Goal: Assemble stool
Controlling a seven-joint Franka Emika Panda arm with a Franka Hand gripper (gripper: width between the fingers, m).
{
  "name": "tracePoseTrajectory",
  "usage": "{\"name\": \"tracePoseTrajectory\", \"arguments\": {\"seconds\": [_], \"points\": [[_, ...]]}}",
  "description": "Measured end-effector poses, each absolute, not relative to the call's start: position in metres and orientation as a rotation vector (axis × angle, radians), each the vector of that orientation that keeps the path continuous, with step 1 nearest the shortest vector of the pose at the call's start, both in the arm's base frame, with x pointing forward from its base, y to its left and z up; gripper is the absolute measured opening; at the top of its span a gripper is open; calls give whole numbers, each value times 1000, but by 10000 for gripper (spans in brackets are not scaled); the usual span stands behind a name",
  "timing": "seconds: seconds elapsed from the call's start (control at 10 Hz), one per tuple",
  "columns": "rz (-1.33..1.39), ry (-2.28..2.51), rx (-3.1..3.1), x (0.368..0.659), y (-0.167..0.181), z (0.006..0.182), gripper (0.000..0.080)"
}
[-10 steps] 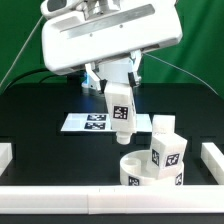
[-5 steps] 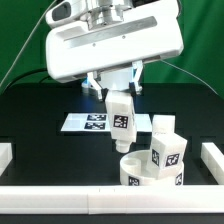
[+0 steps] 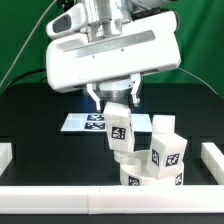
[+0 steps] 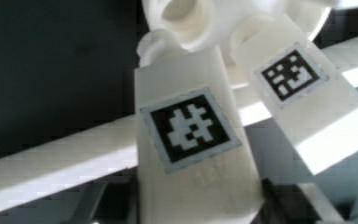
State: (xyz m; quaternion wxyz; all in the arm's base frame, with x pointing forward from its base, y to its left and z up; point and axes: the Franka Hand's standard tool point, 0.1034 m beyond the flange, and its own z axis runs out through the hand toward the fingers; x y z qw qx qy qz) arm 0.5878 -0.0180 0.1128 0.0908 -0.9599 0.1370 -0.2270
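The big white robot arm [image 3: 110,50] hangs over the black worktop [image 3: 40,120] in the exterior view. White border blocks [image 3: 60,198] run along the near edge and both sides of the worktop. The thin flat white marker board [image 3: 88,123] with black square tags lies flat farther back, partly hidden behind the held leg.

The round white plastic disc seat [image 3: 150,177] of the stool sits on the worktop near the front border block, toward the exterior view's right. A short blocky white leg [image 3: 167,152] with a black-and-white tag stands upright on the seat. Another white leg [image 3: 163,124] stands just behind it.

The tool [image 3: 117,103] is closed on a third short blocky white leg, the held leg [image 3: 120,132]. It grips this leg at the top end. The held leg hangs down, a little tilted, with its tag facing the camera. Its low end is right above the seat, beside the standing leg. It is hard to tell if it touches the seat.

In the wrist view, the held leg [image 4: 190,130] fills the middle, and the standing leg [image 4: 300,80] shows just beside it.
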Motion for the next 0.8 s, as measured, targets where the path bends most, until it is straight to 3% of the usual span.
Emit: {"name": "tracePoseTrajectory", "arguments": {"seconds": [0.8], "points": [[-686,409,-2852,588,-9,111,320]]}}
